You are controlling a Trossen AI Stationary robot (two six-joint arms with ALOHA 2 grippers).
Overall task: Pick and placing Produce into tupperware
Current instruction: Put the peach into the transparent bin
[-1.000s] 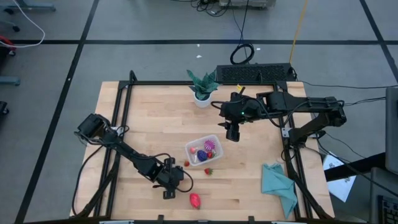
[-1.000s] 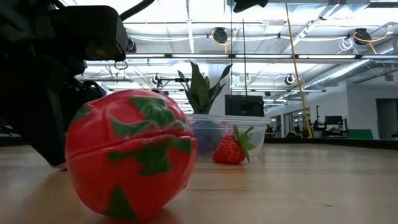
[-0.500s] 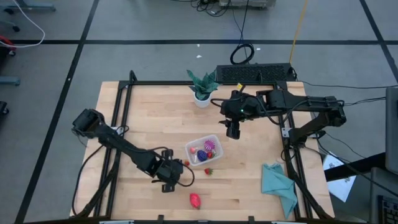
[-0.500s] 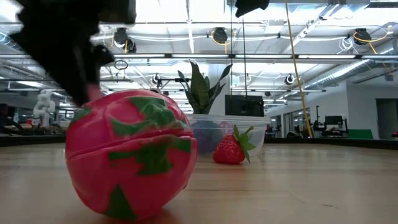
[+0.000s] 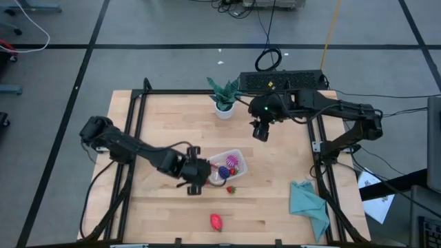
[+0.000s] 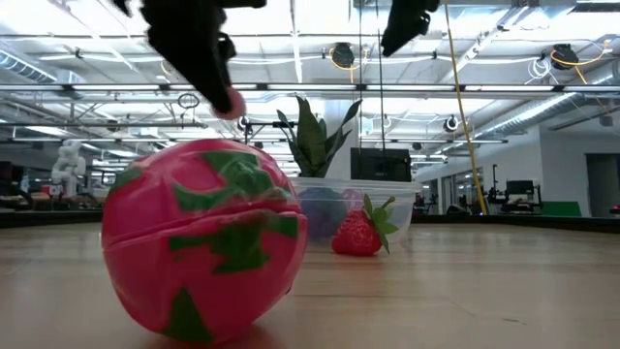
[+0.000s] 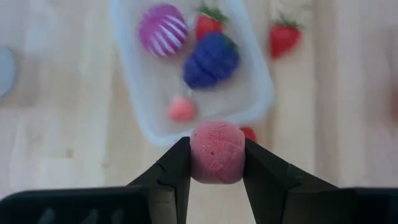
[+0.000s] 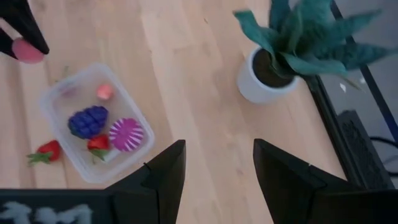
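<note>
My left gripper (image 5: 195, 182) is shut on a small pink round fruit (image 7: 216, 151) and hangs in the air just off the near-left end of the clear tupperware (image 5: 211, 164). The tupperware (image 7: 239, 93) holds a purple striped ball (image 7: 163, 29), a dark purple berry (image 7: 211, 59), a strawberry and a small pink piece. A strawberry (image 5: 231, 189) lies on the table beside the tupperware, and a red-pink fruit with green marks (image 5: 216, 221) lies near the near edge. My right gripper (image 5: 260, 132) is open, raised beyond the tupperware's far side, near the plant. My left gripper pinches the pink fruit by its two sides (image 7: 194, 152) between the two fingers. The fingers point down from above. The fruit is lifted clear of the table, and in the low view it shows at the fingertips (image 6: 228, 102) high above the tabletop.
A green potted plant (image 5: 224, 96) stands at the far edge, with a dark keyboard (image 5: 282, 81) behind it. A teal cloth (image 5: 308, 205) lies at the near right corner. A black frame runs around the table. Bare wood lies left of the tupperware.
My left gripper has risen off the table with the pink fruit and moved toward the far edge and slightly right, up to the tupperware's near-left end. My right gripper has drifted a little toward the far edge.
</note>
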